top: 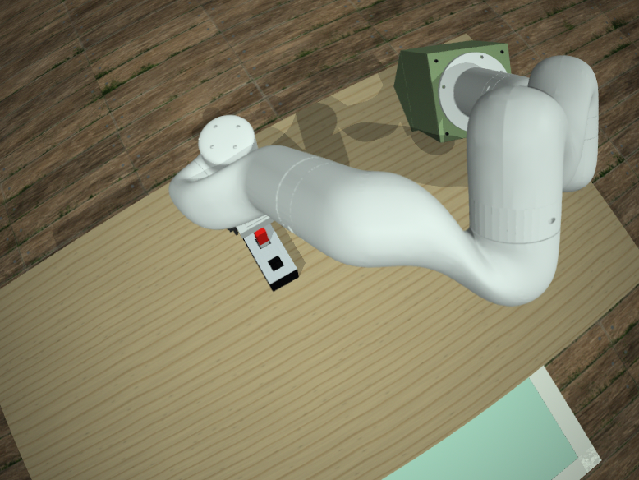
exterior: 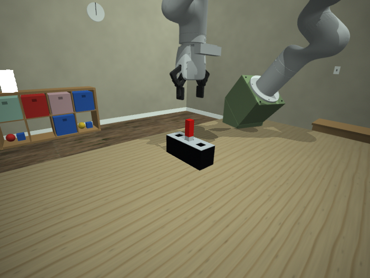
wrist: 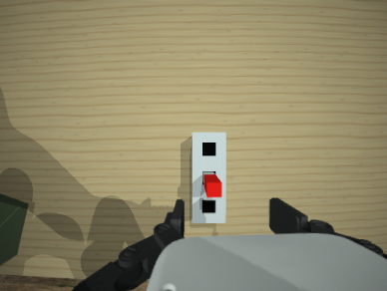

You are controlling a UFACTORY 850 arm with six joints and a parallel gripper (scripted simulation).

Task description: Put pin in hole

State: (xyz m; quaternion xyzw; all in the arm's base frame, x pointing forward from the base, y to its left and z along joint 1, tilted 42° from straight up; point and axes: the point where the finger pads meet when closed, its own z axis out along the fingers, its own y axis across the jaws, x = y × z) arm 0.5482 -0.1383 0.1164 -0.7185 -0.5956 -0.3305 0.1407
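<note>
We begin with the wooden table (exterior: 268, 209), on which our arm's green base (exterior: 238, 107) stands at the far side. Near the middle of the table sits the block (exterior: 191, 155), black-sided with a pale grey top and three square holes in a row. The pin (exterior: 189, 128) stands upright in the middle hole, red end up; in the exterior view a short grey band shows between the red part and the block's top, so we judge this hole too shallow and the task not met.

Our gripper (exterior: 189, 89) hangs well above the pin, spread to about half its width and carrying nothing. The wrist view shows both dark fingers flanking the block's near end.

The pin looks to us rigid, small and light, with flat square sides that should seat well between the pads. We would take hold on two opposite faces of the red part, the only part within easy reach, and lift straight up so it does not bind against the hole's walls. The block may shift if the pin drags.
</note>
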